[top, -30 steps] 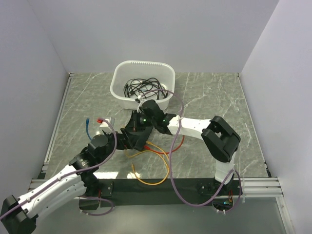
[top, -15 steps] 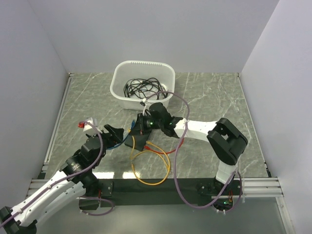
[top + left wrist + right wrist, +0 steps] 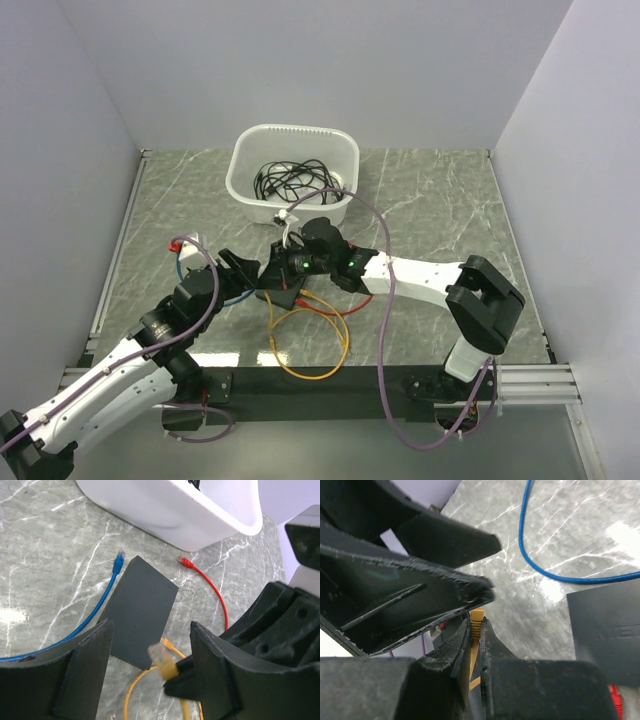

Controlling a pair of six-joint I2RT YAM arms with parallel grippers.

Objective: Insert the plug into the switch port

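A yellow plug [image 3: 162, 661] with a clear tip is pinched in my right gripper [image 3: 477, 622], which is shut on its ribbed boot [image 3: 477, 616]. My left gripper [image 3: 151, 629] is open, one finger on each side of that plug without touching it. Below them the switch [image 3: 140, 612], a flat matte-black box, lies on the marble table; its ports do not show. In the top view both grippers meet just above the switch [image 3: 284, 297], the left gripper [image 3: 243, 272] coming from the left and the right gripper [image 3: 285, 268] from the right.
A white tub [image 3: 293, 175] of black cables stands behind the grippers. A blue cable [image 3: 102, 602] ends beside the switch's far corner, and a red cable [image 3: 210, 585] runs along its right. The yellow cable [image 3: 312, 352] loops toward the near table edge.
My left gripper pulled back to the left, then settled around the yellow plug with its jaws narrowing. The right arm moved slightly toward the near table edge, carrying the plug to it.
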